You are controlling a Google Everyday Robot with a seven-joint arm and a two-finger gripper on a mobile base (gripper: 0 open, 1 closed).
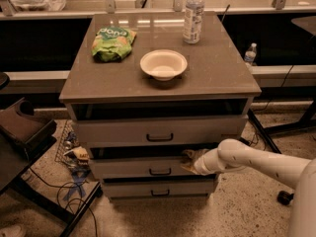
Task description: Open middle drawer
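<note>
The gripper [190, 160] is at the middle drawer's [127, 169] top edge, the handle [160, 172] near it; I cannot tell if it grips.

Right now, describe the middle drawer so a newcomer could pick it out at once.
Find the brown-topped cabinet holding a bowl, a bottle and a green bag; three grey drawers stack on its front. The middle drawer is second down, with a small black bar handle. Unlike the taller drawer above and the lowest drawer beneath, it has the gripper at its upper right edge.
</note>
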